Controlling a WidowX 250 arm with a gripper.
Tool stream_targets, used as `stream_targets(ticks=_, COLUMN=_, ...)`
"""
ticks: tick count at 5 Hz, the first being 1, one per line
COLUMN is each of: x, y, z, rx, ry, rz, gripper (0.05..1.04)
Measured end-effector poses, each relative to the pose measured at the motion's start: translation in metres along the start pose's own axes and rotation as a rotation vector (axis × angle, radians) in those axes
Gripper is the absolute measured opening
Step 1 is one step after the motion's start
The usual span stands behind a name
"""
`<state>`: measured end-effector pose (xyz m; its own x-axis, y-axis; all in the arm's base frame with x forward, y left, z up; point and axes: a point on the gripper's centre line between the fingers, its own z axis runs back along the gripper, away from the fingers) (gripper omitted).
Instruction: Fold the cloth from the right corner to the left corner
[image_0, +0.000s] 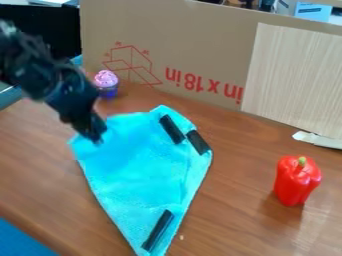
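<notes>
Turquoise cloth (127, 167) lying left of centre on desk (234, 220), long axis running towards bottom edge; gripper (95, 137) hanging at its upper-left corner, most cloth lying down-right; cannot tell whether gripper is pinching or spreading.

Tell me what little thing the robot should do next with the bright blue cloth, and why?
Maybe carry any cloth at the black gripper gently down-right over the rest. It is right by the left corner of the bright blue cloth, where the fold should start.
</notes>
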<state>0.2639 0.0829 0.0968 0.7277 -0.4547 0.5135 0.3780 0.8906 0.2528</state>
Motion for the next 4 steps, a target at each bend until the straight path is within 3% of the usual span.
stream_targets(ticks=3, x=0.000, y=-0.068, z=0.021, rx=0.002, ry=0.019, rz=-0.035, gripper=0.068)
stream_targets(ticks=4, x=0.006, y=-0.089, z=0.024, rx=-0.007, ry=0.055, rz=-0.022, gripper=0.068)
